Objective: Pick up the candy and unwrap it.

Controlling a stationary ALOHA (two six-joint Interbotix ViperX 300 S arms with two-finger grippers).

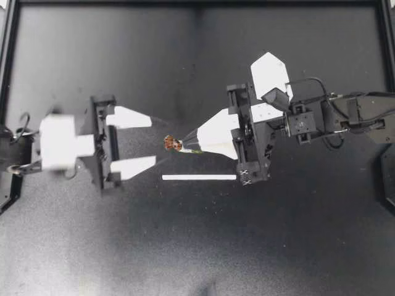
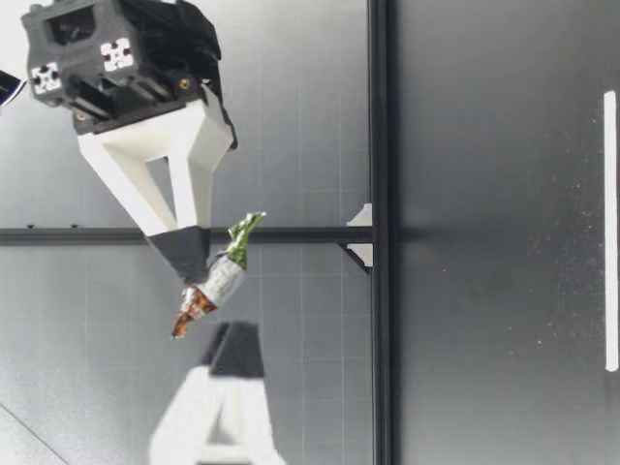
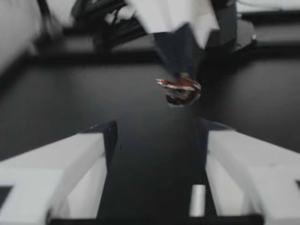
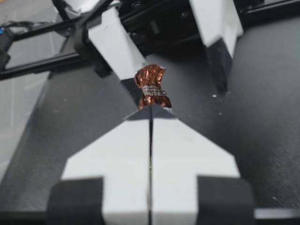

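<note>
The candy is small, in a brown foil wrapper with a green twisted tail, and hangs above the table. My right gripper is shut on its middle, so the brown end sticks out past the fingertips. My left gripper is open and a short way from the candy, with nothing between its fingers. In the right wrist view the candy juts out from the closed tips. In the left wrist view the candy floats ahead of the spread fingers. In the low view the candy is well above the table.
A thin white strip lies flat on the dark table mat just below the candy, and it shows in the low view as the same strip. A black frame borders the table.
</note>
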